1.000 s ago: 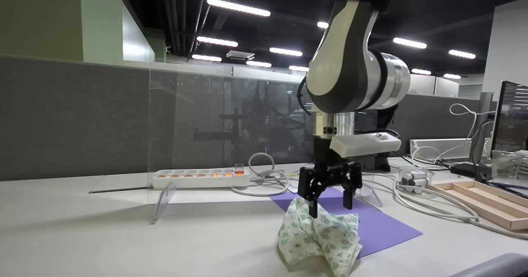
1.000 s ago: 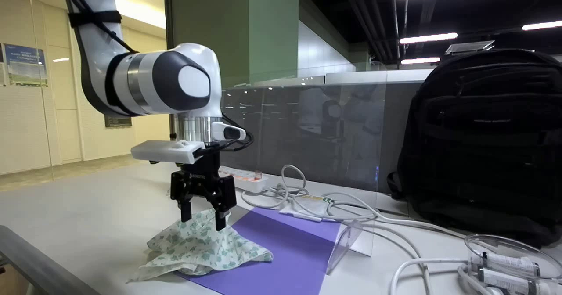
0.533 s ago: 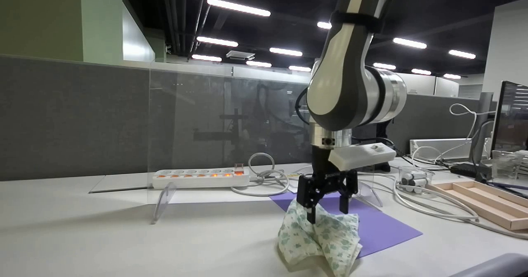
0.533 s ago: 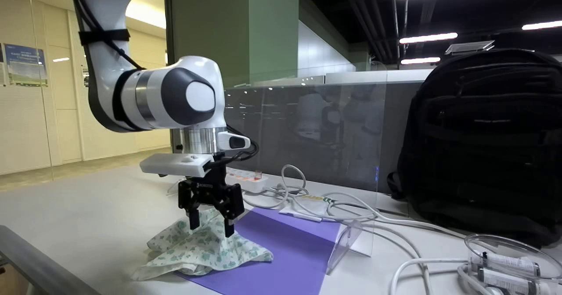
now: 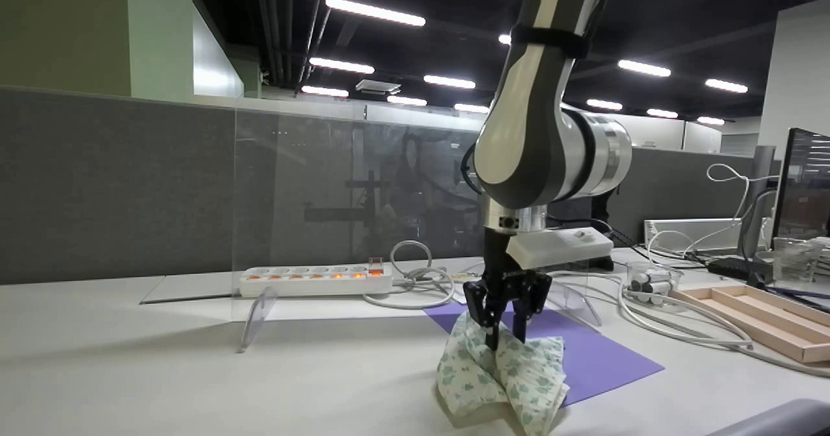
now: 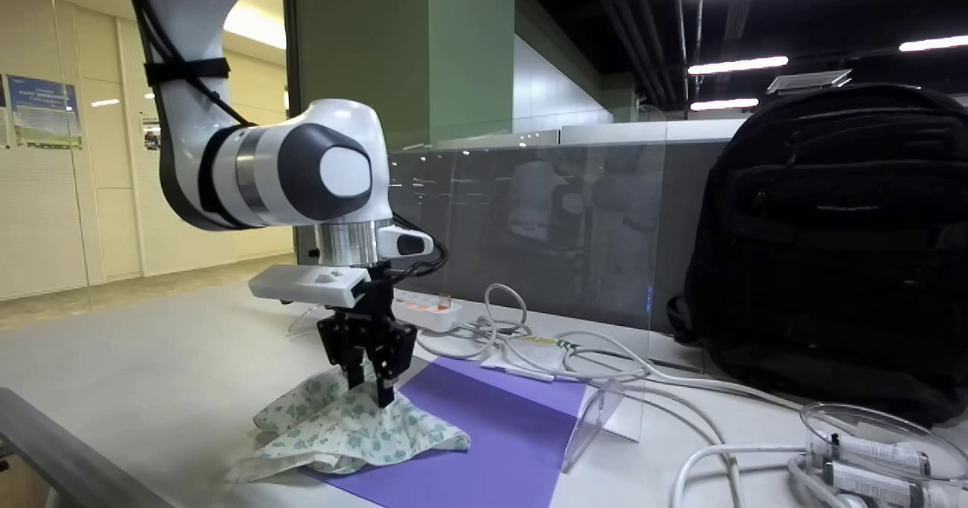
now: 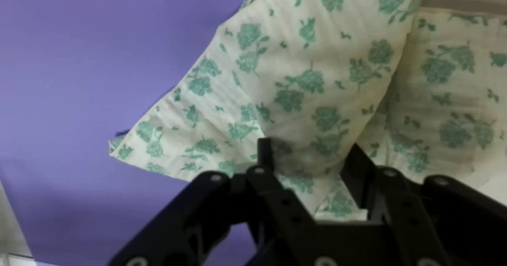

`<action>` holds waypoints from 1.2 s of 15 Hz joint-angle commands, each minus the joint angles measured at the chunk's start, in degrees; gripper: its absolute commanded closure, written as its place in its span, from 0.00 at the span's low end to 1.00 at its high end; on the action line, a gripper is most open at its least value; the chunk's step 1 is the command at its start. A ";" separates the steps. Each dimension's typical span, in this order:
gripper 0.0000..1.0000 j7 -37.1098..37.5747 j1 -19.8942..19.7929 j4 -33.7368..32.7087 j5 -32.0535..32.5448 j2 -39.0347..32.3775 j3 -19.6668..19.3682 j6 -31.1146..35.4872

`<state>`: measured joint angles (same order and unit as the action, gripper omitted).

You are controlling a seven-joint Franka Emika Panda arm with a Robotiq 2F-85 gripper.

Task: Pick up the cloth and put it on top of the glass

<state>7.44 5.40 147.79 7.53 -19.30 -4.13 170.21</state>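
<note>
A white cloth (image 5: 532, 384) with green flowers lies crumpled in a peak, partly over a purple sheet (image 5: 609, 364). My gripper (image 5: 506, 341) points straight down at its top in both exterior views. Its jaws stand partly apart, and in the wrist view a fold of the cloth (image 7: 301, 99) lies between the fingers. A gap shows on both sides, so no firm hold is visible. Behind the cloth stands an upright see-through panel (image 6: 590, 213) on clear feet. I cannot tell whether this panel or the round clear container (image 6: 805, 425) is the glass.
A white power strip (image 5: 314, 287) and looped grey cables lie behind the panel's front feet. A wooden tray (image 5: 816, 351) sits at one side, with a monitor beyond it. A black backpack (image 6: 832, 266) stands against the partition.
My gripper has come down onto the peak of the cloth, and its fingers have moved closer together. The cloth has hardly shifted.
</note>
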 commanded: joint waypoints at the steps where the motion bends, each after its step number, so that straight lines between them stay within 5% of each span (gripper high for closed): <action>1: 0.82 -0.63 -0.23 -0.21 -2.00 1.02 0.52 -0.83; 4: 0.99 -0.96 -0.39 -0.10 -2.60 1.47 0.90 -1.20; 10: 1.00 -0.69 0.80 -1.21 -2.16 4.40 0.64 -3.67; 14: 1.00 1.36 2.74 -4.91 1.38 9.35 -0.27 -15.20; 18: 1.00 -0.52 1.49 -9.27 1.42 16.39 3.32 -28.32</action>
<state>6.82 7.35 141.10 8.18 -8.25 -2.62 150.01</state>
